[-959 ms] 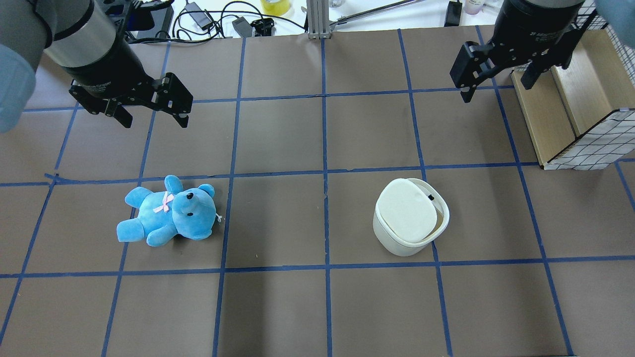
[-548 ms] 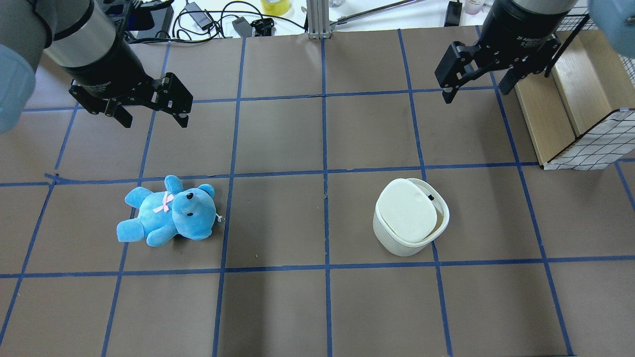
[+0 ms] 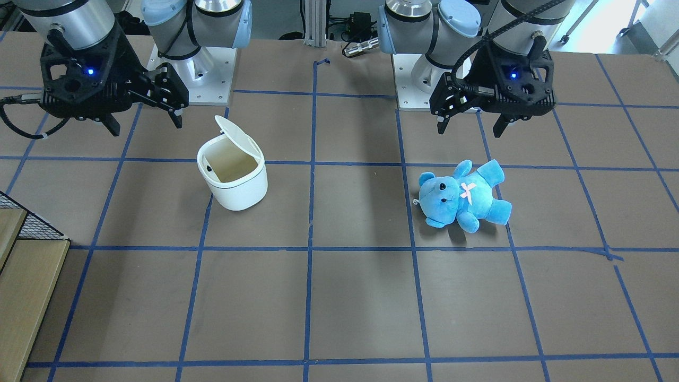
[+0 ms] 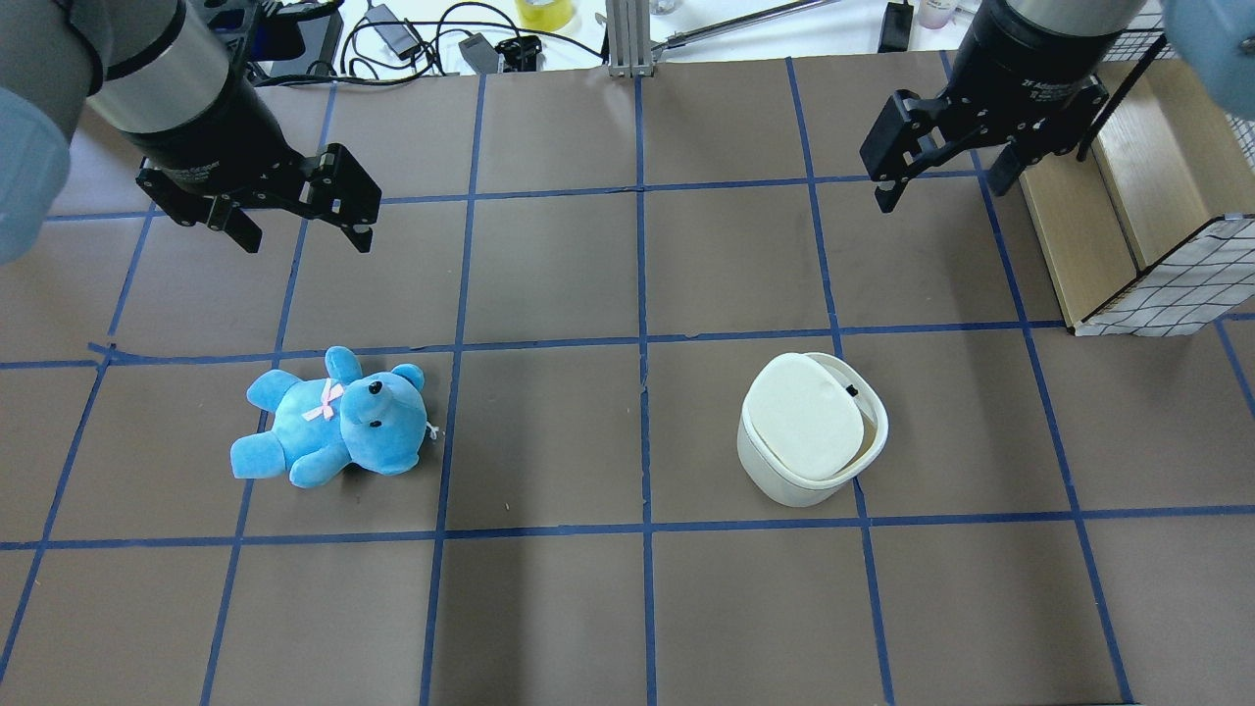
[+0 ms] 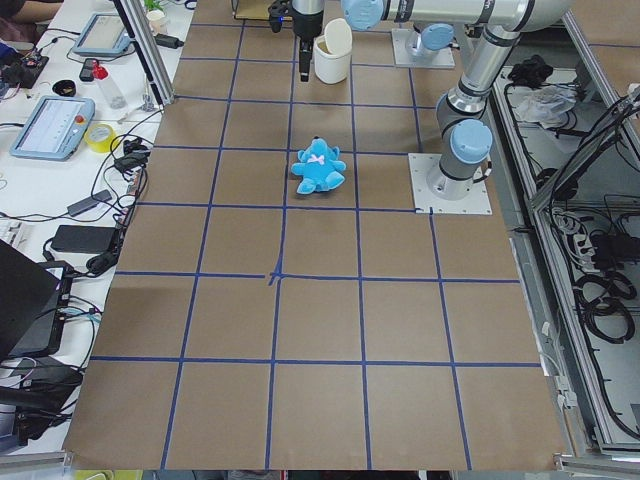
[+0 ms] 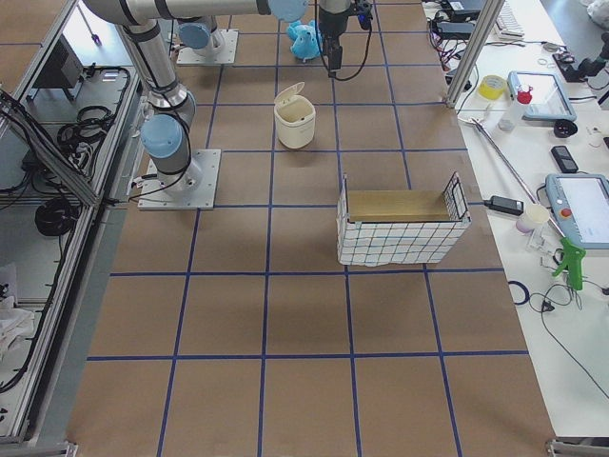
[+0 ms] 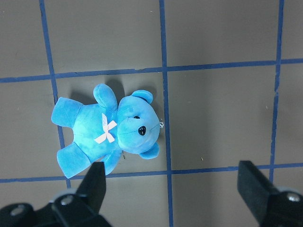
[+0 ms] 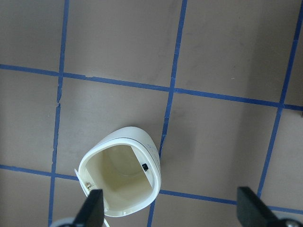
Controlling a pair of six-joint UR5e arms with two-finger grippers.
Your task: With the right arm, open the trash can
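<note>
The white trash can [image 4: 784, 471] stands right of the table's centre, also seen in the front view [image 3: 236, 188]. Its lid [image 3: 237, 135] stands tilted up and the beige inside [image 8: 120, 182] shows. My right gripper [image 4: 941, 184] is open and empty. It hovers beyond the can on the far side, apart from it, and also shows in the front view [image 3: 144, 119] and the right wrist view [image 8: 170, 210]. My left gripper [image 4: 306, 233] is open and empty above and beyond a blue teddy bear [image 4: 333, 420].
A wire basket with wooden panels [image 4: 1167, 289] stands at the table's right edge, close to my right gripper. Cables and small devices [image 4: 441, 39] lie past the far edge. Blue tape lines grid the brown tabletop.
My right gripper has shifted a little to the left, away from the basket. The left arm, the can and the bear have not moved.
</note>
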